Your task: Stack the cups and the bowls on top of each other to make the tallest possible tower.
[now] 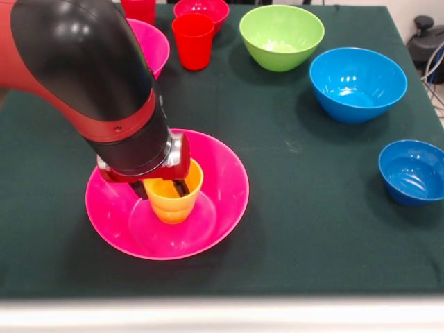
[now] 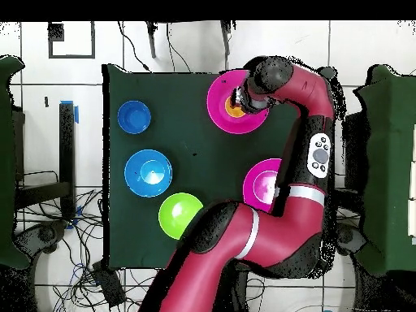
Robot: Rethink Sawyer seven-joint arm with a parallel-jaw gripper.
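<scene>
The hand (image 1: 164, 187) is open at the rim of the upright yellow-orange cup (image 1: 173, 203) standing inside the wide pink bowl (image 1: 222, 166).

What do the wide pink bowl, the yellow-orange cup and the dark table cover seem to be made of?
The wide pink bowl looks like glossy hard plastic: light glints along its rim. The yellow-orange cup standing in it looks like the same smooth plastic, with a shiny wall. The dark green table cover seems to be matte cloth or felt, showing no reflections.

The arm reaches down, its gripper (image 1: 161, 187) lowered, jaws open at a cup's rim.
</scene>
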